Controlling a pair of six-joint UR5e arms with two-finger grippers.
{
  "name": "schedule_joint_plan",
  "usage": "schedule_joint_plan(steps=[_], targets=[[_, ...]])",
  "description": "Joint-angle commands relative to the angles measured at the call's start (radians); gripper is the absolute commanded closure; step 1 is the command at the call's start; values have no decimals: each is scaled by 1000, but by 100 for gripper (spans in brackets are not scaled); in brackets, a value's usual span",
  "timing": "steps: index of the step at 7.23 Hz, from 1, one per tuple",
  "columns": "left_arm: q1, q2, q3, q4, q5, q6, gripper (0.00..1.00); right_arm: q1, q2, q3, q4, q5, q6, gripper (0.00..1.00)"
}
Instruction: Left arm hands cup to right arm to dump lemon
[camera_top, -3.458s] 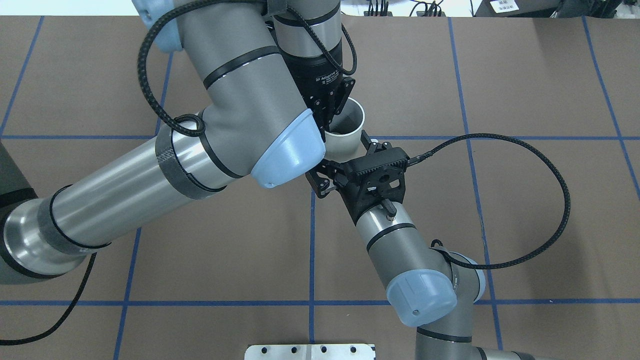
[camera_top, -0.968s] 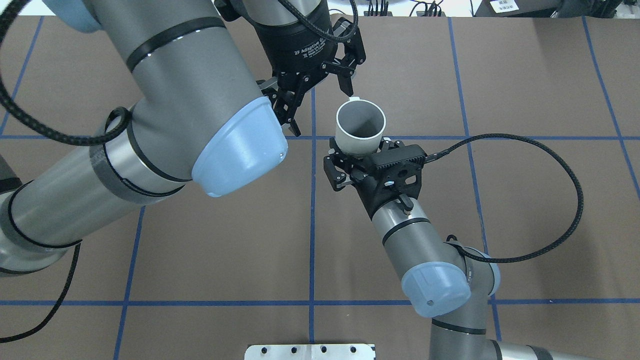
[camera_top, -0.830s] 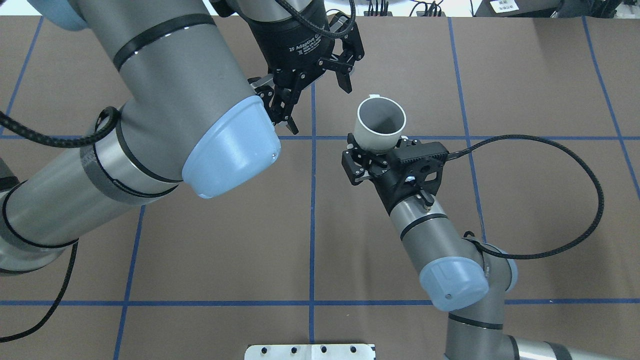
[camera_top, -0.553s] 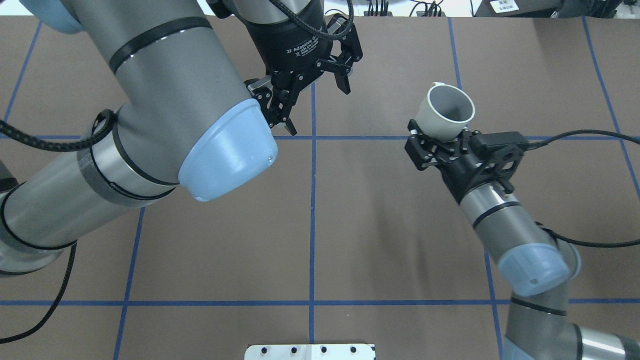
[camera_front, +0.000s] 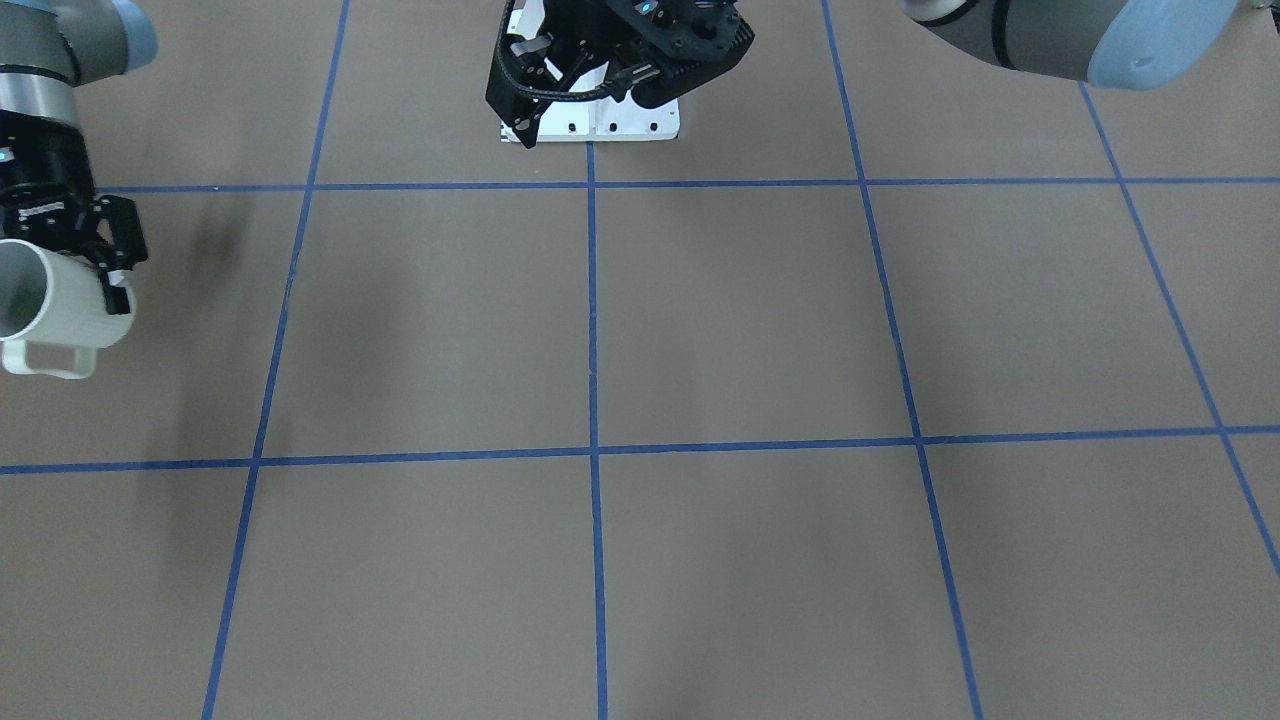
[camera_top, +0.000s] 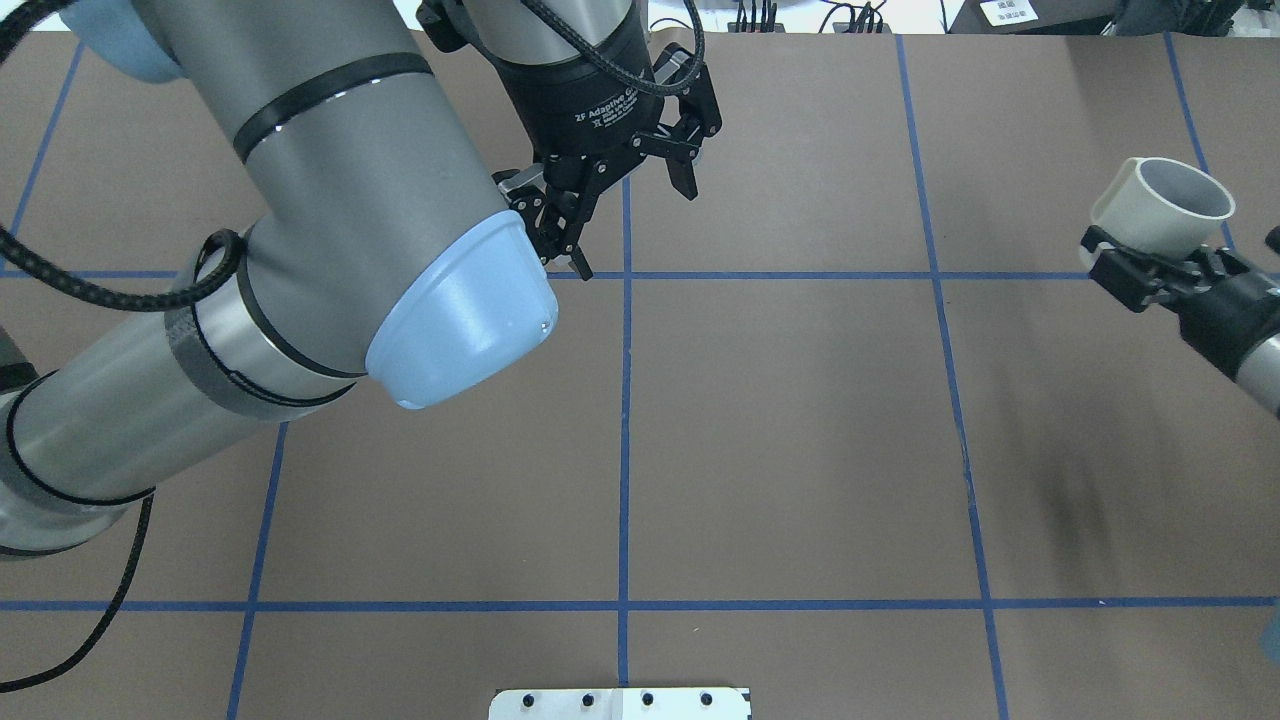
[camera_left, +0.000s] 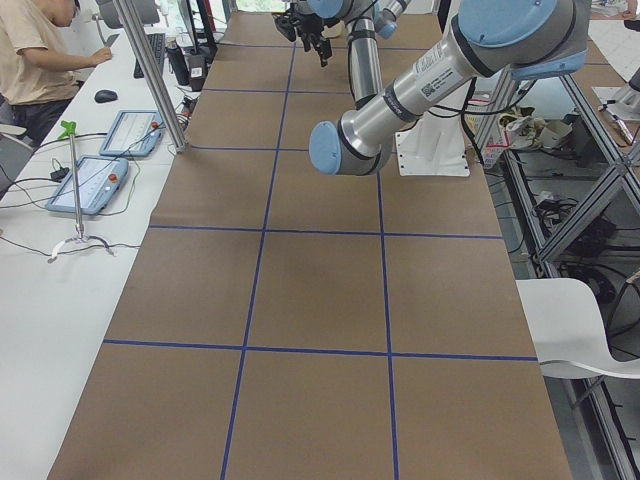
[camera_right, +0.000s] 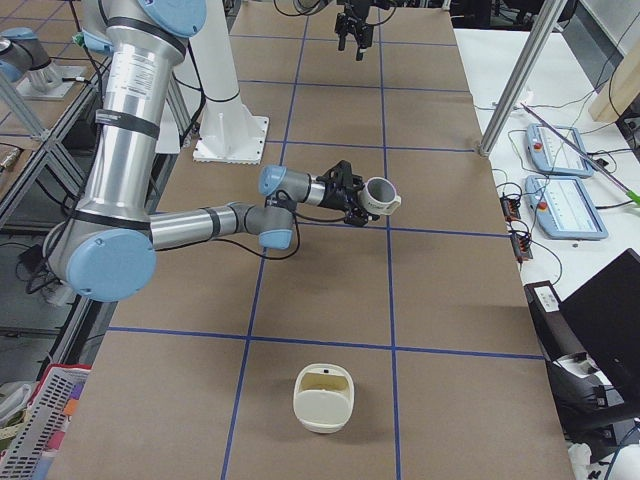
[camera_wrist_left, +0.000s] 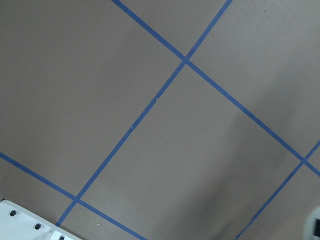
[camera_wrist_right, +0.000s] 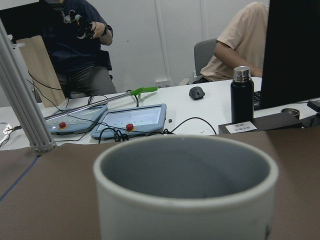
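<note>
handover looks done: the right gripper (camera_top: 1155, 252) is clenched on the white mug (camera_top: 1160, 205), held aloft at two o'clock in the overhead view. the left gripper (camera_top: 632, 228) hangs released and empty near twelve. lemon unseen; dumping remains.

The right end effector (camera_top: 1160, 252), clamped on the cup (camera_top: 1165, 205), has carried it from the middle of the surface (camera_top: 800, 420) to the right edge, while the left end effector (camera_top: 634, 229) has let go of its rim and drawn back, spread.
</note>
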Motion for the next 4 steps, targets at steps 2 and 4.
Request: schedule_joint_plan(steps=[2, 4], targets=[[2, 4, 4, -4, 0, -2, 0, 369, -16, -356, 407, 379, 84, 82], [9, 1, 4, -4, 0, -3, 0, 395, -27, -571, 687, 378, 197, 80]])
